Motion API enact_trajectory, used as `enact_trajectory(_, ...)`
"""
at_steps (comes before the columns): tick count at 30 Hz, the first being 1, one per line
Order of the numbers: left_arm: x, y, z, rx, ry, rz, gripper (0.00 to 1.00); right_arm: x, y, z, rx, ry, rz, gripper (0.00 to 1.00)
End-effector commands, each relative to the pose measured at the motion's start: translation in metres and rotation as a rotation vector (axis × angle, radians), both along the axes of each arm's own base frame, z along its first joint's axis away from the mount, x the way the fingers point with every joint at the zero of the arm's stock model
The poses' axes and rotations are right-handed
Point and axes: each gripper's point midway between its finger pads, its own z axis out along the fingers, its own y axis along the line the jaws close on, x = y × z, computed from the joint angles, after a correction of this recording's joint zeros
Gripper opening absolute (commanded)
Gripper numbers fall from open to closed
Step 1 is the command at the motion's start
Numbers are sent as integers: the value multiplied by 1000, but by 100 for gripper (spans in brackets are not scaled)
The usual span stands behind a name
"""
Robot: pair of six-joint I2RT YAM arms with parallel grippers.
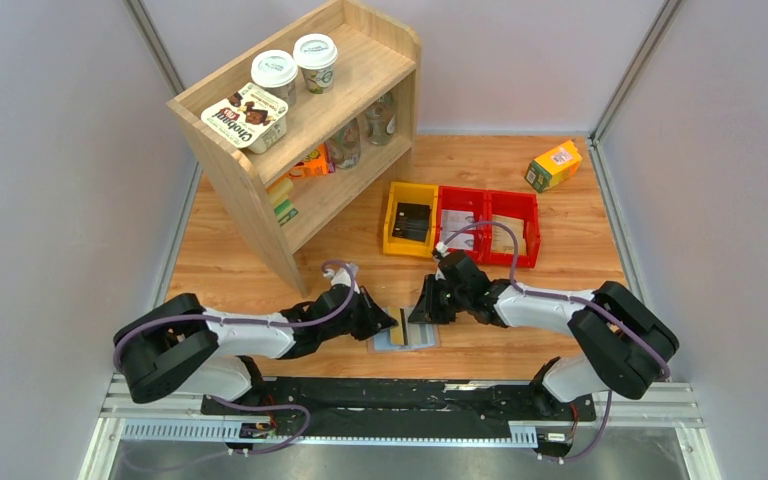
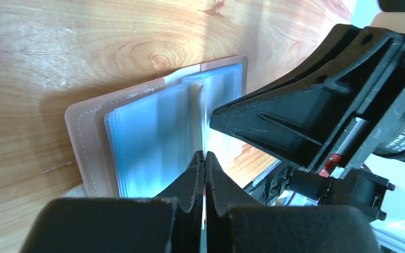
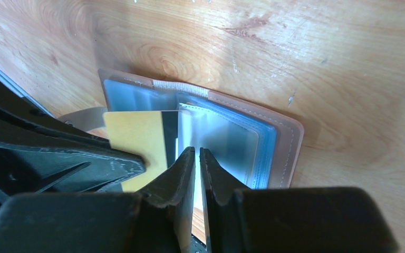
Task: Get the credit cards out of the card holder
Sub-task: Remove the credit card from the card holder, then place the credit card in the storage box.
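Note:
The card holder [image 1: 407,341] lies open on the table between the arms, grey-blue clear pockets up, taupe border showing [image 2: 87,142] [image 3: 287,142]. My left gripper [image 1: 388,320] [image 2: 204,156] is shut on a tan-yellow credit card [image 1: 403,322] with a dark stripe. The card stands on edge over the holder, shows broadside in the right wrist view [image 3: 137,138] and edge-on in the left wrist view [image 2: 205,124]. My right gripper [image 1: 423,308] [image 3: 197,151] is shut on a raised clear pocket leaf [image 3: 216,134] of the holder. No other cards can be made out in the holder.
A wooden shelf [image 1: 300,130] with cups and jars stands at the back left. A yellow bin [image 1: 410,218] and a red bin [image 1: 488,225] sit behind the grippers. A green-yellow carton [image 1: 553,165] lies at the back right.

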Motion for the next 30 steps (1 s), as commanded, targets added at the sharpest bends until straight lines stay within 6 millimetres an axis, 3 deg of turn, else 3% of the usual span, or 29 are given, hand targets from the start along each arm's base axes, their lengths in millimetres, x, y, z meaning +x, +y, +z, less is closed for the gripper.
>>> enact_trajectory(1, 6, 10, 19, 45, -90, 3, 0, 2, -4, 6, -13, -5, -16, 16)
enact_trajectory(2, 5, 17, 15, 100, -102, -11, 0, 5, -2, 13, -2, -23, -17, 16)
enact_trajectory(3, 10, 15, 31, 91, -143, -13, 0, 7, 0, 20, 12, -39, -13, 16)
enact_trajectory(4, 9, 23, 26, 160, -162, -35, 0, 10, 2, 29, 29, -60, -7, 16)
enact_trajectory(5, 13, 18, 44, 145, -203, -44, 0, 13, 3, 37, 39, -81, -6, 17)
enact_trajectory(6, 13, 26, 41, 213, -230, -69, 0, 16, 3, 46, 50, -99, -9, 18)
enact_trajectory(7, 17, 22, 60, 202, -276, -75, 0, 19, 2, 57, 61, -122, -15, 22)
enact_trajectory(8, 16, 29, 59, 276, -316, -108, 0, 22, 1, 68, 69, -140, -23, 25)
enact_trajectory(9, 20, 27, 75, 303, -392, -142, 0, 24, 0, 80, 83, -161, -34, 28)
enact_trajectory(10, 18, 28, 78, 356, -426, -159, 0, 26, -2, 93, 98, -187, -51, 32)
enact_trajectory(12, 19, 21, 105, 445, -560, -220, 0, 29, -9, 117, 126, -226, -88, 46)
enact_trajectory(15, 13, 17, 121, 652, -764, -315, 0, 26, -17, 158, 200, -280, -146, 55)
enact_trajectory(17, 9, 12, 131, 758, -868, -349, 0, 21, -24, 175, 239, -290, -185, 60)
enact_trajectory(23, 9, -11, 148, 998, -1078, -392, 0, 3, -40, 196, 312, -266, -251, 64)
enact_trajectory(27, 6, -28, 158, 1124, -1204, -417, 0, -5, -43, 194, 320, -238, -253, 64)
enact_trajectory(30, 5, -37, 163, 1157, -1241, -437, 0, -9, -44, 182, 298, -210, -252, 63)
